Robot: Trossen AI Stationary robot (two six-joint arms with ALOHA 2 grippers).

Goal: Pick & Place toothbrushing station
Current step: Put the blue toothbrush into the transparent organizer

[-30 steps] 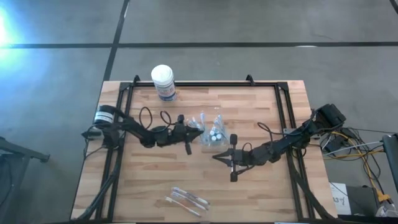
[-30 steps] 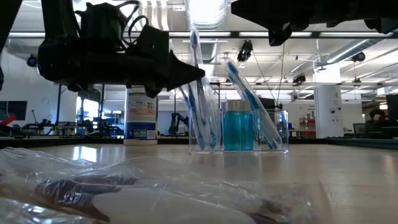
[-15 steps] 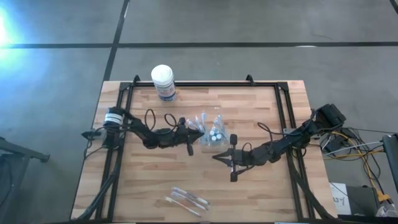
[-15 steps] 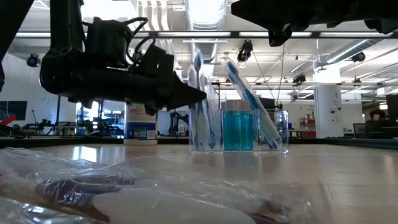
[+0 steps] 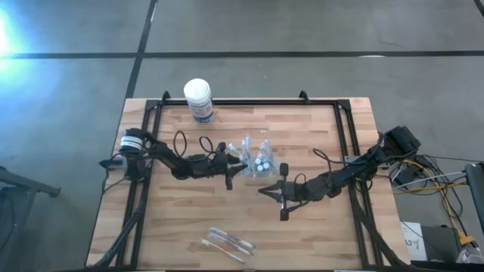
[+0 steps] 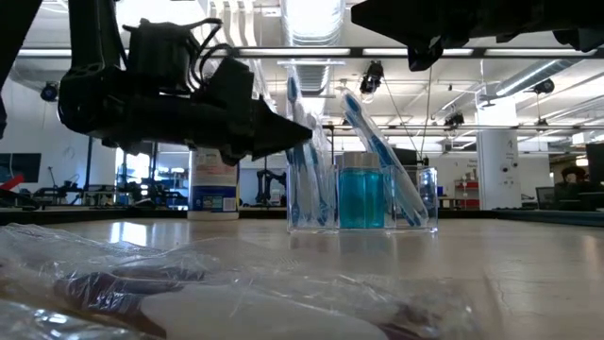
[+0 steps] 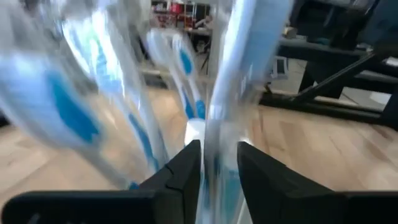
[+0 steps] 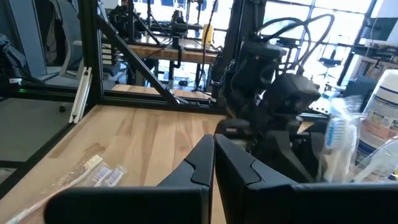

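Left gripper (image 5: 235,164) is seen at the near wall of the toothbrushing station (image 5: 255,160), fingers parted by a narrow gap. In the left wrist view a packaged blue-and-white toothbrush stands upright in that gap; whether the pads (image 7: 180,174) press on it cannot be told. No firm grip is claimed.

Outward from the fingertips: the station stands upright on the wooden table (image 5: 318,128), just ahead of the gripper. Blue-and-white toothbrushes (image 6: 373,151) lean inside it, and small white-capped bottles of blue liquid sit in its middle. Beyond the station, well apart, a white tub with a blue label (image 5: 198,98) stands at the table's far edge. Behind the gripper and toward the near edge, packaged toothbrushes (image 5: 227,242) lie flat.

Right gripper (image 5: 281,189) is held with fingers together, empty, just beyond the station on its other side, waiting.

Step in hand, judged: releasing a packaged toothbrush into the holder. If a lift of the holder is intended, the fingers should be seated deep over the wall before closing, and the lift kept level and slow, since the leaning brushes make the load top-heavy and the clear plastic is likely slippery.

Hard to make out: the holder's outline from above, as it is see-through; its base contact is not resolved in the low view; wrist view is blurred by closeness.
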